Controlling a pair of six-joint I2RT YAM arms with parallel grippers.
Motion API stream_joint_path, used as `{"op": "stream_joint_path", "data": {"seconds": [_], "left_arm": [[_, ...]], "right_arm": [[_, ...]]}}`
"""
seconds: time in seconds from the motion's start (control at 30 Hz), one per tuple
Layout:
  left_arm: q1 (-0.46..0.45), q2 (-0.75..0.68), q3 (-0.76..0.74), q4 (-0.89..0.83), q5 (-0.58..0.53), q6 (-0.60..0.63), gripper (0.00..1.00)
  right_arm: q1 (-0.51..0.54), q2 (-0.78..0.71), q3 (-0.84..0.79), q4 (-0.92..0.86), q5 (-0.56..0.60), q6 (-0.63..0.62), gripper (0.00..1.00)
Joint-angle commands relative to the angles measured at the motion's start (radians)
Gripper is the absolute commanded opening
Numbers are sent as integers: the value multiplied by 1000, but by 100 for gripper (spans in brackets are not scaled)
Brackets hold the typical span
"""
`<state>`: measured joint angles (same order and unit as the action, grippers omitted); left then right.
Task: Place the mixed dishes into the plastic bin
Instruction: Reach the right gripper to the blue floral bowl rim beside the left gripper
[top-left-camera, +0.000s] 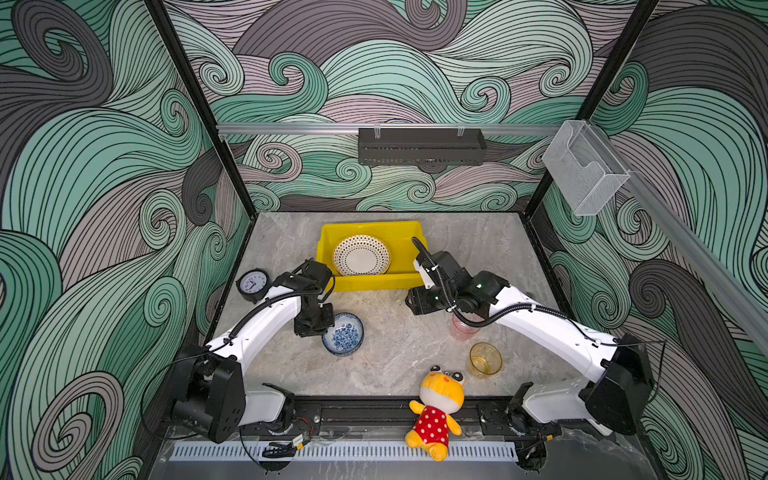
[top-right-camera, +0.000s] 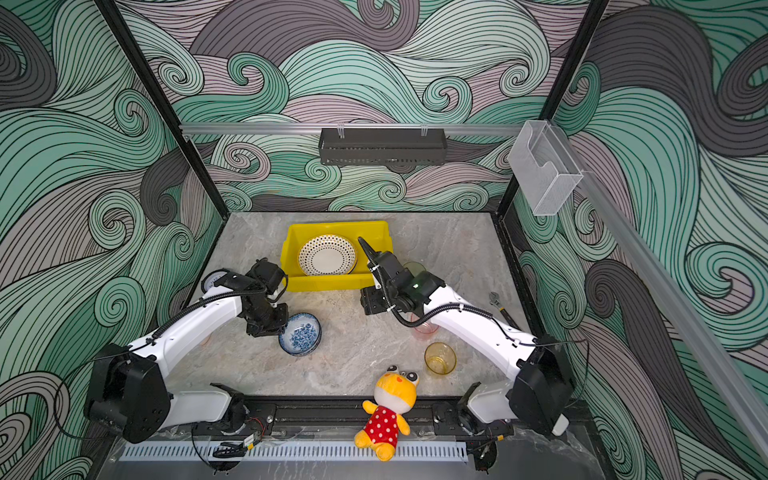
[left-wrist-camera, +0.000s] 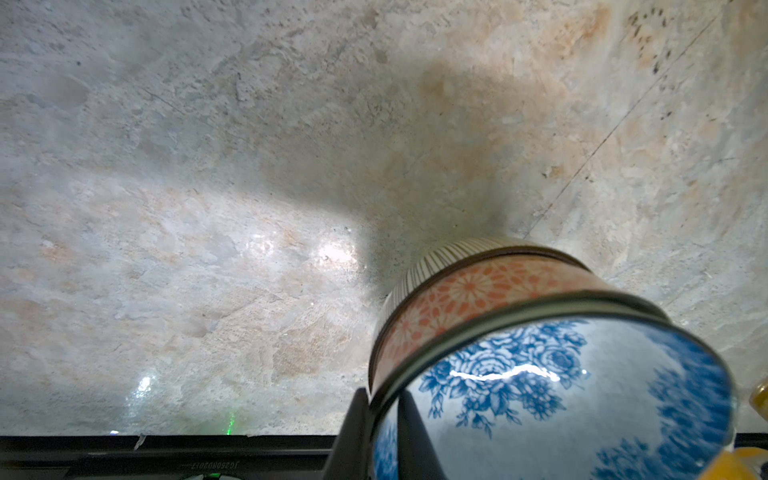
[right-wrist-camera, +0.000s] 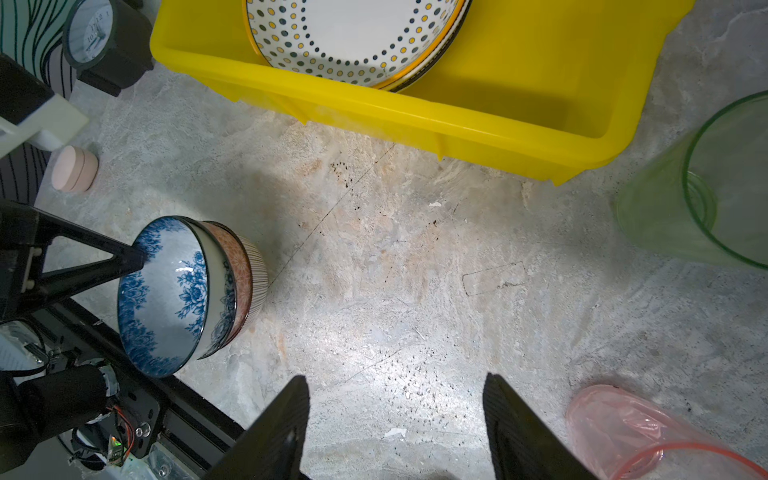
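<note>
L jaws pinch bowl stack (top-left-camera: 345, 335) rim, mouth up; R jaws open.

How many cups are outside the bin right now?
3: amber cup by the plush toy; pink cup partly under the right arm; green cup beside the yellow bin, behind that arm. More could be hidden.

Pink cup (top-left-camera: 460, 333) was mostly buried under the right arm (top-left-camera: 540, 328) in both top views, right of centre. Green cup (top-right-camera: 415, 267) was just a sliver behind that arm in a top view, clock (top-right-camera: 212, 281) half hidden by the left arm (top-right-camera: 199, 318). Bowls (right-wrist-camera: 243, 266) under the blue floral bowl (top-left-camera: 344, 334) didn't show from above. Couldn't count the plates (right-wrist-camera: 419, 79) beneath the dotted plate (right-wrist-camera: 353, 33), itself cut off by the frame edge.
</note>
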<state>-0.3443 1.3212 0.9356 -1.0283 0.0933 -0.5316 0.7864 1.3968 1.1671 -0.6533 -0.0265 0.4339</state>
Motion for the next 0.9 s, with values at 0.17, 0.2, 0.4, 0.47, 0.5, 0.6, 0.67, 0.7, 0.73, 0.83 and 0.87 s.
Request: {"op": "stream_joint_path", "data": {"seconds": [0.17, 0.2, 0.4, 0.47, 0.5, 0.6, 0.67, 0.7, 0.73, 0.83, 0.87], "left_arm": [[-8, -9, 17, -29, -26, 18, 9], [-8, -12, 19, -29, -26, 21, 8], [-8, -18, 20, -38, -30, 24, 5], [-8, -23, 22, -39, -30, 23, 6], [-8, -24, 22, -41, -30, 24, 6], [-8, -27, 23, -43, -26, 23, 6], [-9, -32, 22, -41, -21, 23, 6], [-8, -32, 22, -40, -21, 23, 6], [-9, -33, 22, -39, -20, 23, 6], [-8, -32, 14, -34, -9, 23, 6], [-8, -33, 12, -31, -5, 24, 6]], "right_arm": [[14, 43, 38, 7, -46, 13, 68], [17, 48, 41, 7, -46, 14, 68], [40, 77, 57, 13, -63, 17, 67], [48, 87, 63, 15, -65, 16, 67], [54, 91, 68, 16, -67, 18, 67], [72, 106, 79, 20, -78, 23, 67], [82, 116, 87, 30, -86, 29, 67], [87, 120, 89, 35, -91, 32, 67], [93, 125, 92, 44, -100, 38, 67], [110, 143, 103, 74, -124, 50, 67], [115, 151, 108, 77, -128, 53, 67]]}}
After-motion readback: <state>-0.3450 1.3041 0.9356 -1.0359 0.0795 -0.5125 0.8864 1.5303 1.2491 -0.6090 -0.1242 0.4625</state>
